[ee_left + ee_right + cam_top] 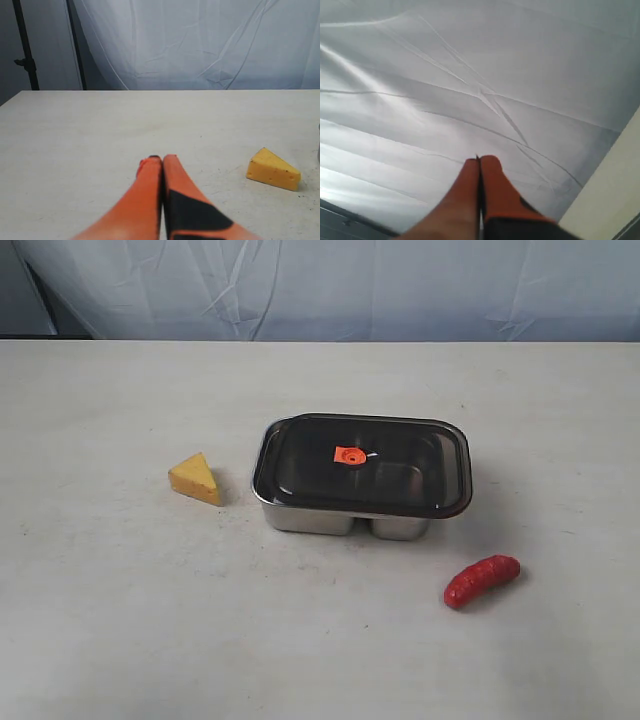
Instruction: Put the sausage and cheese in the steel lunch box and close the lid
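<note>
Jaws on left gripper (161, 159) and right gripper (478, 160), closed and empty, should open before lifting dark orange-tabbed lid (380, 475) straight off shiny steel lunch box (310, 520) (yellow cheese wedge (196, 478) left, red sausage (481, 580) right).

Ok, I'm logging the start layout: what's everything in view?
steel lunch box: one, silver, mid-table
lid: one, dark with orange tab, resting on the box
cheese: one, yellow-orange, on the table left of the box
sausage: one, red, on the table front right of the box
table: one, off-white, under everything
backdrop cloth: one, pale grey, behind the table
left tool: one, orange and black, shut, empty, over the table
right tool: one, orange and black, shut, empty, facing the cloth
</note>
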`<state>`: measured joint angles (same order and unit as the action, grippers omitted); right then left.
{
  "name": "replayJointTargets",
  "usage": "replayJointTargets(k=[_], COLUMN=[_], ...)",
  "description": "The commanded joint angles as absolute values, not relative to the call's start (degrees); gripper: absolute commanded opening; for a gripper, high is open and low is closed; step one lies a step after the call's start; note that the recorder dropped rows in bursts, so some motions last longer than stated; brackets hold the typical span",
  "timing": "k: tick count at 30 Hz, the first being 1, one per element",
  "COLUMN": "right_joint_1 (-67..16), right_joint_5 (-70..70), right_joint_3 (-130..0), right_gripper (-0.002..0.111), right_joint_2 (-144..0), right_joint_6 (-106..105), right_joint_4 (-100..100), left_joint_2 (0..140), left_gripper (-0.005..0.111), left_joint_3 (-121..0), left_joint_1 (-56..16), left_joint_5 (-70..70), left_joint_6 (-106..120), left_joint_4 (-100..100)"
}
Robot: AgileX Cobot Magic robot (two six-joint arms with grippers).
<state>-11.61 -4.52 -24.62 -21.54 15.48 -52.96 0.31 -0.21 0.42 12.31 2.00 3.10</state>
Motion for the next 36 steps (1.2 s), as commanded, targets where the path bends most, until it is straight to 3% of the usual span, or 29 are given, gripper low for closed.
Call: replayJointTargets(k=[1,8,14,19,36], right_joint_1=[-11.4,-11.3,-2.6,5.2,8.6], right_joint_5=[-14.9,-32.0,-55.4,-69.5,-70.0], right_joint_3=[-45.3,-70.6,-80.1,-80.2,-65.8], right_gripper=[-0.001,-0.001,-0.001,-0.001,-0.001], right_joint_2=[-44.7,-72.7,-87.8,-96.3,-111.7], right_joint_6=[4.0,-4.7,-10.8,-19.9,-53.1], right_joint_4=[-45.2,-45.7,-50.3,-52.4,-67.9], left_joint_2=[0.0,0.0,0.0,0.0,0.0], left_gripper=[0.000,0.000,0.000,0.000,0.000], left_joint_3=[0.0,0.0,0.0,0.0,0.0], left_joint_1=[0.5,0.5,0.5,0.5,0.5], left_joint_5=[11.9,11.9,11.9,11.9,11.8], left_joint_6=[2.0,2.0,2.0,2.0,2.0], left_joint_4=[3.3,3.3,2.9,2.9,2.9])
